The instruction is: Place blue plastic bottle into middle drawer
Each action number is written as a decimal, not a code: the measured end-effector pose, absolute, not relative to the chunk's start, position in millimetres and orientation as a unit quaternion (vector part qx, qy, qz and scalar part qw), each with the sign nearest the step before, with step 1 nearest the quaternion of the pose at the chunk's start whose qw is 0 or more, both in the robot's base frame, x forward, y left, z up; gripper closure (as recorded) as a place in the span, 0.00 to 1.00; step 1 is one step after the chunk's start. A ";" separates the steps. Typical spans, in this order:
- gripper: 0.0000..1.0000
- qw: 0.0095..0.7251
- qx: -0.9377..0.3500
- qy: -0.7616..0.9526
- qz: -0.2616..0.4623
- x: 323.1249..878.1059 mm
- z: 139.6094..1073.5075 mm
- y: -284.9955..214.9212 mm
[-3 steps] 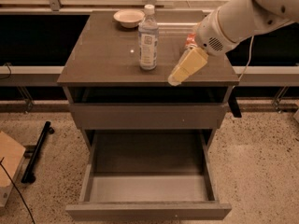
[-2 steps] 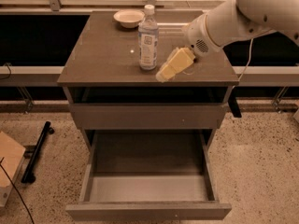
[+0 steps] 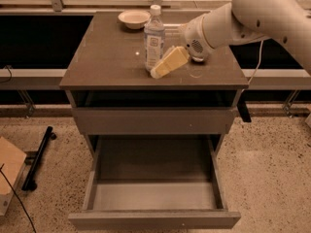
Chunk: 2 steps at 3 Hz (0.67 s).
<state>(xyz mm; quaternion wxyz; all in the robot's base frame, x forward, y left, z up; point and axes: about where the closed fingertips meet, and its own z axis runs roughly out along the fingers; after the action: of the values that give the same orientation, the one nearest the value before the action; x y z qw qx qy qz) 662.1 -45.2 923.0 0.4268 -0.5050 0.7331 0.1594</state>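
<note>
The blue plastic bottle [image 3: 154, 37], clear with a white cap and a pale blue-and-white label, stands upright on the cabinet top [image 3: 107, 62], near its middle. My gripper [image 3: 156, 73], with cream-coloured fingers, reaches in from the right on the white arm [image 3: 233, 23]. It hovers above the top, right beside the bottle on the right front side. It holds nothing that I can see. The middle drawer [image 3: 154, 219] is pulled wide open below, and its pale grey floor is bare.
A small white bowl [image 3: 134, 18] sits at the back of the cabinet top, left of the bottle. A closed drawer front [image 3: 154, 121] lies above the open drawer. On the floor at left are a black bar [image 3: 39, 157] and a cardboard box [image 3: 8, 174].
My gripper has moved left across the cabinet top and now hovers next to the bottle. The bottle and the drawer have not moved.
</note>
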 end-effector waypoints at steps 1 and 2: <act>0.00 0.436 -0.505 0.725 0.170 675.9 925.2 -33.6; 0.00 0.448 -0.496 0.721 0.181 690.3 928.0 -28.2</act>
<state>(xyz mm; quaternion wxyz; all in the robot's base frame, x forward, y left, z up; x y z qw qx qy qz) 690.3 -28.2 928.0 0.4478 -0.4965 0.7214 0.1805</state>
